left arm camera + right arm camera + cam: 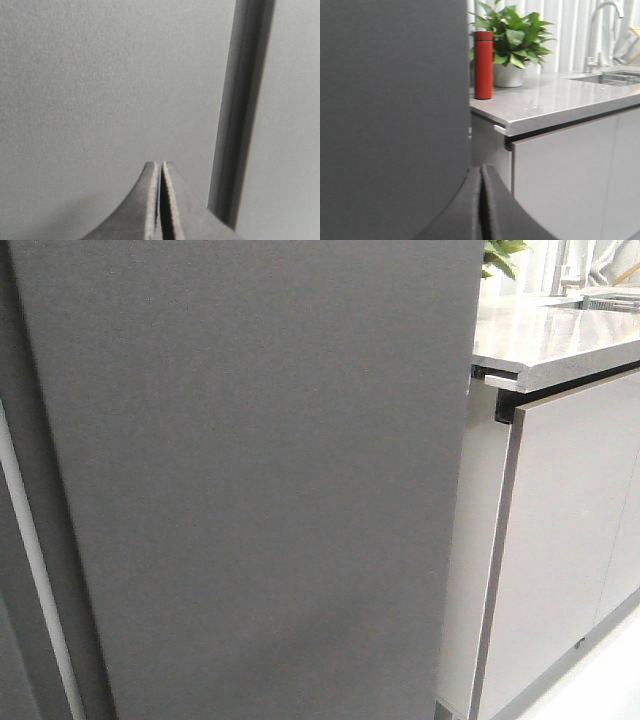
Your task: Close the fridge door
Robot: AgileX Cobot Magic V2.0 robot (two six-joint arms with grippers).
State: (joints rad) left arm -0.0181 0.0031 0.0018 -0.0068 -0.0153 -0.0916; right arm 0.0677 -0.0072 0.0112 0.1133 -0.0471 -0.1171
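1. Slab first: the fridge door (pixel 260 480) was what you faced in the front view, a tall, flat, matte dark-grey panel with no handle, filling most of the frame and rising well above the kitchen counter (pixel 560 340).
2. You had its right edge just beside the counter's end and the pale glossy cabinet fronts (pixel 560 550) below it.
3. On its other side you could see a second dark-grey panel (pixel 15 660) with a white strip (pixel 40 590) along its edge.
4. Your left gripper (pixel 160 200) had its fingers pressed together with nothing between them, close to a plain grey face beside a dark vertical groove (pixel 242 110); whether the tips touched that face could not be told.
5. Your right gripper (pixel 481 205) was likewise closed on nothing, next to the door's edge.
6. The counter was speckled pale grey stone, carrying a red flask (pixel 483 65) upright near its end and a potted plant (pixel 512 42) just behind it.
7. Further along you had a sink (pixel 612 77) with a curved tap (pixel 602 30), and pale vertical slats behind.
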